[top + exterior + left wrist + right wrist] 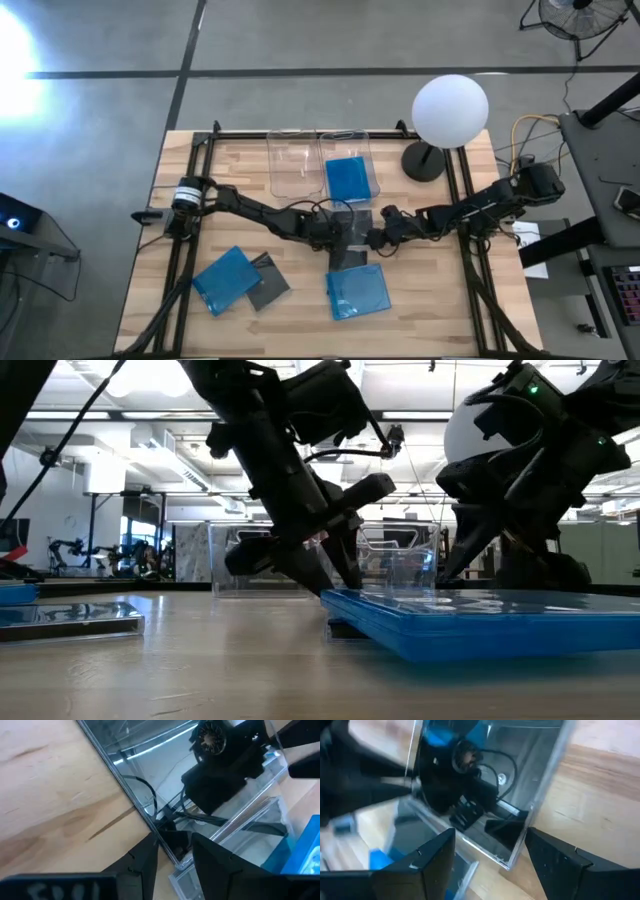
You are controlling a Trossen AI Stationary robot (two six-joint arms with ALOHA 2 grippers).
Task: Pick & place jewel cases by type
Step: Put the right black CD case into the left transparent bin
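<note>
A dark glossy jewel case (352, 222) sits at the table's middle between my two grippers; it mirrors them in both wrist views. My left gripper (337, 235) is open at its left side. My right gripper (384, 238) is open, and its fingers stand on either side of the case's right corner (516, 856). Another dark case (345, 258) lies just nearer, partly under a blue case (358, 292). A blue case (225, 278) and a grey case (266, 284) lie at the near left. One blue case (348, 180) lies in the right bin. My left gripper has the dark case's edge near a corner (169, 842) between its two fingers (145, 862), coming from the table's left. The case looks tilted over the cases beneath it. I cannot tell whether its lower edge rests on them.
Two clear bins (292, 165) (371, 160) stand side by side at the table's far middle. A white globe lamp (450, 108) with a black base (424, 162) stands at the far right. Black rails (190, 200) run along both table sides. Bare wood shows at the near middle.
</note>
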